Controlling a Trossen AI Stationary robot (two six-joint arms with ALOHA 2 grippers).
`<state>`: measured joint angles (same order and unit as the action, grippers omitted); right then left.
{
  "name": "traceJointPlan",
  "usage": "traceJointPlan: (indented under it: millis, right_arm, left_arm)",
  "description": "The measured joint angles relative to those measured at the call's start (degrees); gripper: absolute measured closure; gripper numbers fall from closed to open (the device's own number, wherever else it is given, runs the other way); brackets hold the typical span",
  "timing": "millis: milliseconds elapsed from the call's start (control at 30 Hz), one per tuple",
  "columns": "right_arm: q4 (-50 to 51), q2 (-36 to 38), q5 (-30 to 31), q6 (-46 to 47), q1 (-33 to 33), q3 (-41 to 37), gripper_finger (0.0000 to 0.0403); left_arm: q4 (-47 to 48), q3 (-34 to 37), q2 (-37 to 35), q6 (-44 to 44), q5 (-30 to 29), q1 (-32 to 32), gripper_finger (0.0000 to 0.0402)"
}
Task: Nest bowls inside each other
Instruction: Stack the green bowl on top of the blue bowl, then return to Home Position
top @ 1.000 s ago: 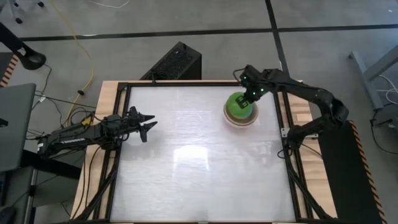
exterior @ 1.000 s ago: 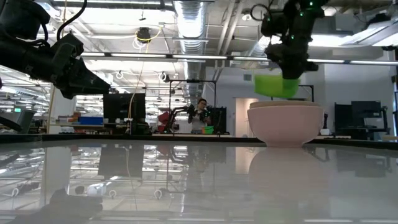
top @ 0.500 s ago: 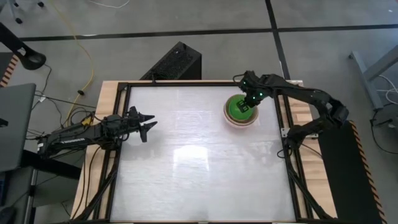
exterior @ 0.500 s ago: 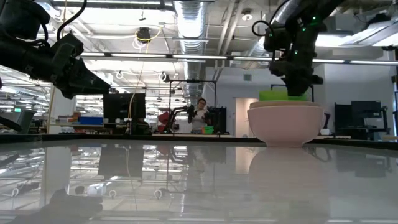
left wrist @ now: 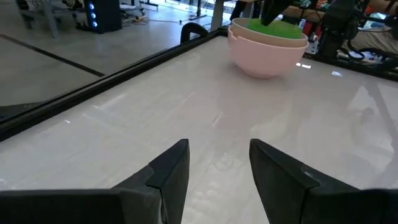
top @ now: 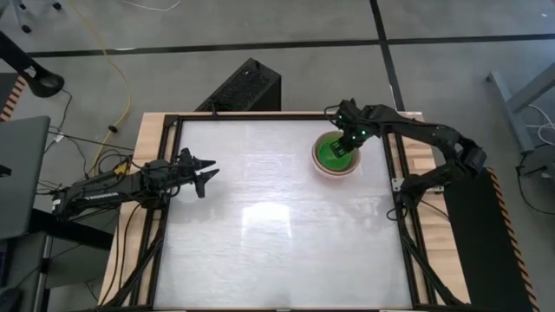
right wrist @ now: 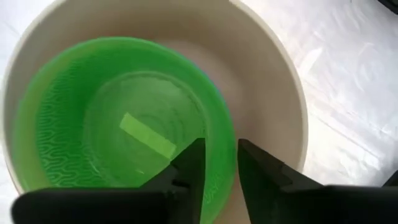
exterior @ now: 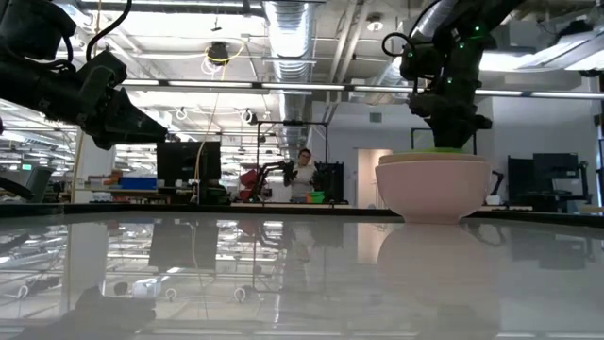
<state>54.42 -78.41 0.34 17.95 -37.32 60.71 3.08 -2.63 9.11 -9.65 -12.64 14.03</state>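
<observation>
A bright green bowl (right wrist: pixel 124 124) sits nested inside a beige bowl (right wrist: pixel 267 81), which rests in a pale pink bowl (exterior: pixel 434 189) at the table's far right (top: pixel 334 154). In the low view only a sliver of the green rim (exterior: pixel 429 151) shows above the stack. My right gripper (right wrist: pixel 221 149) points down over the green bowl's rim and is open. One finger is inside the bowl and one outside, with a gap on each side. My left gripper (top: pixel 208 173) waits open above the table's left side.
The white tabletop (top: pixel 277 225) lies bare between the stack and the left arm. A black box (top: pixel 244 87) stands on the floor beyond the far edge. A person (exterior: pixel 304 170) is far off in the room behind.
My right gripper has gone down with the green bowl into the stacked bowls. The green bowl hung clear above the stack a second ago. It has since dropped out of the hold and sits low inside, while the gripper stays above its rim.
</observation>
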Motion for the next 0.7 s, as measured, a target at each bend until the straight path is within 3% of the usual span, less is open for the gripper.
traceJointPlan:
  millis: [400, 700]
  right_arm:
    - [2.73, 0.0, 0.12, -0.44, -0.35, 0.47, 0.028]
    - [5.84, 0.0, 0.11, 0.02, 0.01, 5.96, 0.028]
  left_arm:
    - [0.01, 0.0, -0.01, -0.07, 0.0, 0.01, 0.0244]
    - [0.01, 0.0, -0.01, -0.15, 0.0, 0.0, 0.0244]
